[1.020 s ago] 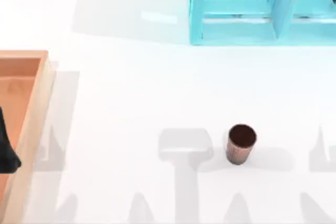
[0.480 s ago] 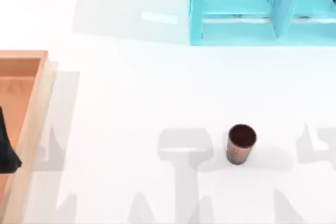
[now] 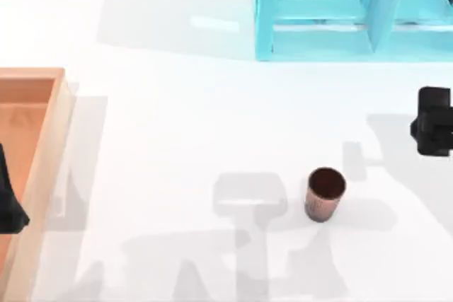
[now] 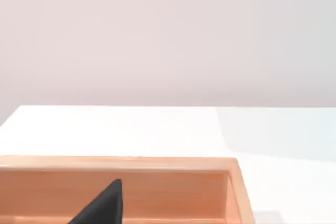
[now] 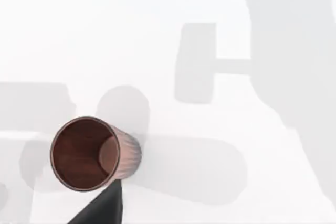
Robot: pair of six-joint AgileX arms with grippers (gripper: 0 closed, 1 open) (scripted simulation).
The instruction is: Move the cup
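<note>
Right arm over the table's right edge
Right gripper (image 5: 102, 208) off to the right of the upright cup (image 3: 325, 194), jaws unreadable; left arm parked over the wooden tray (image 3: 42, 148)

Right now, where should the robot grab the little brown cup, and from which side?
Probably around the wall just below the rim. The cup stands upright, open mouth up, with no handle and bare white table all round. The right arm is at the table's right, so its hand could come from that side.
</note>
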